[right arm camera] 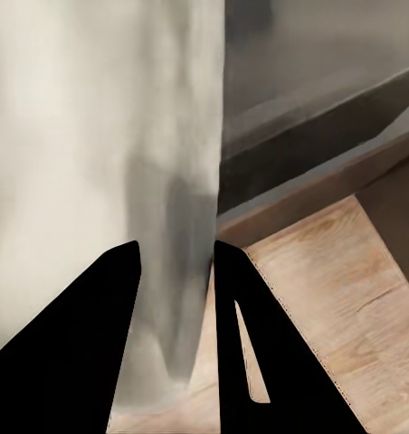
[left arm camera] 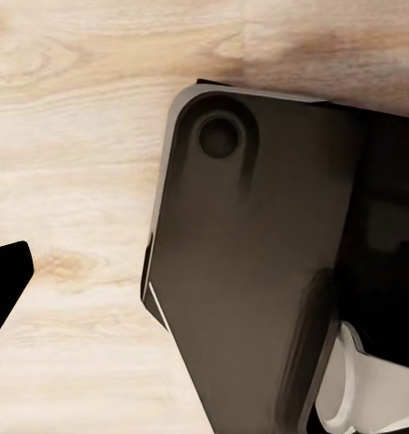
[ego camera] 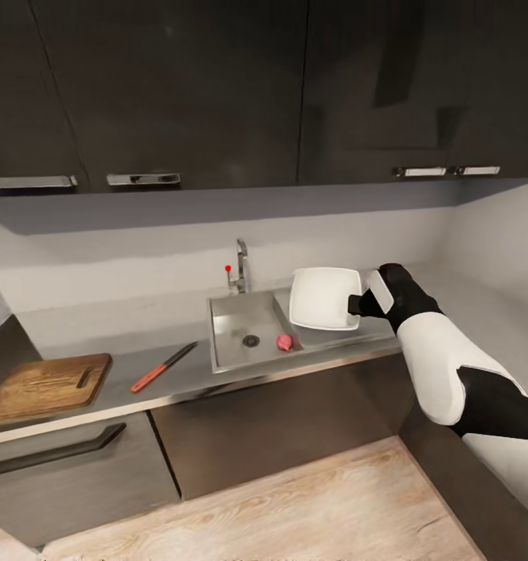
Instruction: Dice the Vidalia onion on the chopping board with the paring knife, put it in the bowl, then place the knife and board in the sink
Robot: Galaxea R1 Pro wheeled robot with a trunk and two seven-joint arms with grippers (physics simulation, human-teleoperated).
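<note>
My right gripper [ego camera: 357,300] is shut on the rim of the white bowl [ego camera: 322,298], which it holds tilted in the air over the right side of the sink [ego camera: 241,319]. In the right wrist view the bowl [right arm camera: 78,136] has its edge pinched between the two black fingers [right arm camera: 114,298]. The pinkish Vidalia onion [ego camera: 284,342] lies in the basin near its right wall. Left of the sink, the paring knife [ego camera: 164,367] rests on the grey countertop [ego camera: 139,343]. At the far left lies the chopping board [ego camera: 46,386]. One black fingertip [left arm camera: 5,280] of my left gripper hangs over the floor.
The chrome tap [ego camera: 240,269] stands behind the basin. Dark wall cabinets [ego camera: 178,86] hang above and dark base cabinets sit below the worktop. The left wrist view looks down at the wooden floor [left arm camera: 69,136] and my dark base [left arm camera: 250,271].
</note>
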